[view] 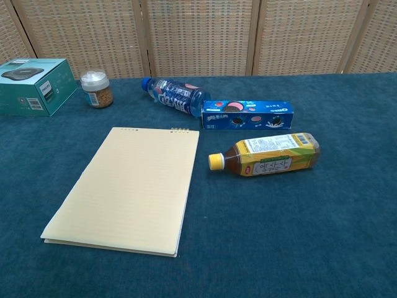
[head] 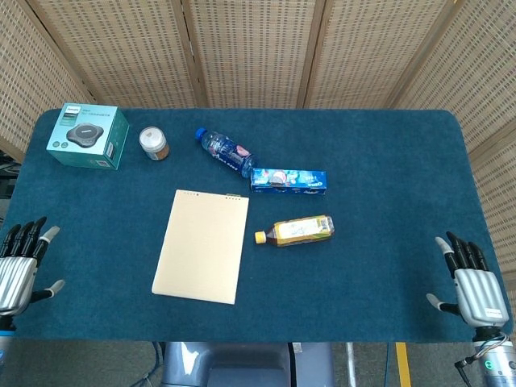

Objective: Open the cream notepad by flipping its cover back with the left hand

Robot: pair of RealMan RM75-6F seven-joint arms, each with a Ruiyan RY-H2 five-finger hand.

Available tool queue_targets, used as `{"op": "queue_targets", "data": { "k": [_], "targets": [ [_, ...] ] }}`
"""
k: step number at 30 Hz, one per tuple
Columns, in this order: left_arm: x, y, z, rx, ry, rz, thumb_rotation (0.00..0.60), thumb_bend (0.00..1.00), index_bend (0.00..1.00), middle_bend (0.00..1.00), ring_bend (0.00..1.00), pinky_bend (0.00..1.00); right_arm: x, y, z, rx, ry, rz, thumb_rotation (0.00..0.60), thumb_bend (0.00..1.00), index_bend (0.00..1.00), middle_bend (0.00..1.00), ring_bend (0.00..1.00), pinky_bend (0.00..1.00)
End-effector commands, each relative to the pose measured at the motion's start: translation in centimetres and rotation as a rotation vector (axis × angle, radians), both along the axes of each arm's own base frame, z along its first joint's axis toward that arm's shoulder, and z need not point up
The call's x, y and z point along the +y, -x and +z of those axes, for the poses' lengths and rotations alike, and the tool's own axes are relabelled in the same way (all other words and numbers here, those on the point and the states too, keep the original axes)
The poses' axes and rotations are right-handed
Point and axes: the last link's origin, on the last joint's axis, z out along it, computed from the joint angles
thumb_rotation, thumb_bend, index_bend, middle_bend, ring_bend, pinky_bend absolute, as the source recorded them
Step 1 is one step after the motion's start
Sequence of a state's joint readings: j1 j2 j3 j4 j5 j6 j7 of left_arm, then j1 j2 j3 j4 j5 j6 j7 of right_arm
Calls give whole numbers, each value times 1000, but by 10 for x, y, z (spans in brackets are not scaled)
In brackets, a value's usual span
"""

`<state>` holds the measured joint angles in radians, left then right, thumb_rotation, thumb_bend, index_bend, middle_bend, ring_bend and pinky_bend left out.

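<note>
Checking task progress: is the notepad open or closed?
Closed. The notepad lies flat with its cover down; the left hand is well away from it.

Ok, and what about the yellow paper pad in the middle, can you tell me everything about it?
The cream notepad is a plain rectangle of pale yellow paper or card, with faint lines across it and a row of small binding holes along its far edge. It is closed and lies flat on the dark teal table cloth, turned a little askew. Nothing touches it: the bottle with the yellow cap lies to its right, apart from it, and the left hand is well away by the table's near left edge.
</note>
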<state>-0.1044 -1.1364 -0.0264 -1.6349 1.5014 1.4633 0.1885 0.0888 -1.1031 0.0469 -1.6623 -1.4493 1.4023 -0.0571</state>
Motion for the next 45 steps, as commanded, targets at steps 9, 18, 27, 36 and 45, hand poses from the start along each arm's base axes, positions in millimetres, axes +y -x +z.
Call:
{"op": "queue_targets", "data": {
  "k": [9,18,27,36,45],
  "targets": [
    [5,-18,-33,22,80,-27,600,76,0,0,0,0,0,1,0,-5,2,-7,600,53,17,0,0,0],
    [13,-43,-75,39,185,-96,600,228,0,0,0,0,-1,1,0,-22,-3,-11,600,53,17,0,0,0],
    [21,-73,-114,34,230,-176,600,316,0,0,0,0,-1,1,-1,-41,-15,-17,600,53,17,0,0,0],
    [17,-91,-146,83,297,-221,600,322,0,0,0,0,-2,1,-1,-61,-22,-23,600,53,17,0,0,0],
    [12,-100,-165,111,336,-227,600,312,0,0,0,0,-2,1,-1,-74,-25,-27,600,53,17,0,0,0]
  ]
}}
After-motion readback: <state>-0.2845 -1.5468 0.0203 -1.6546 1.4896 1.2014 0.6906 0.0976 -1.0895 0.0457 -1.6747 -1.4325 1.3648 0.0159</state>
